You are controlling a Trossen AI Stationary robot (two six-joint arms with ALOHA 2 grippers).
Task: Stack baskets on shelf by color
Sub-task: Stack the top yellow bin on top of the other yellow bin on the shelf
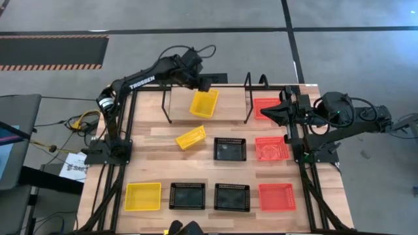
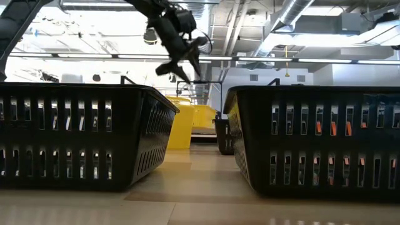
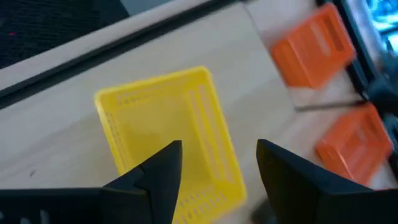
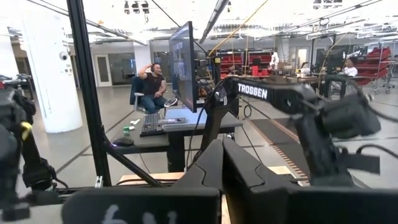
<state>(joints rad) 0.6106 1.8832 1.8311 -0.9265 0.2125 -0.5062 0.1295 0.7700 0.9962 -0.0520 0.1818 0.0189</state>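
Directly beneath the left gripper (image 3: pixel 217 163), jaws spread wide and holding nothing, lies a released yellow basket (image 3: pixel 165 118) on the shelf (image 3: pixel 56 134).

Count from above: three yellow baskets (image 1: pixel 204 103), three black baskets (image 1: pixel 230 149), three red-orange baskets (image 1: pixel 271 149), nine in all; one shelf (image 1: pixel 230 104) on one table (image 1: pixel 157 160); two arms, one gripper each.
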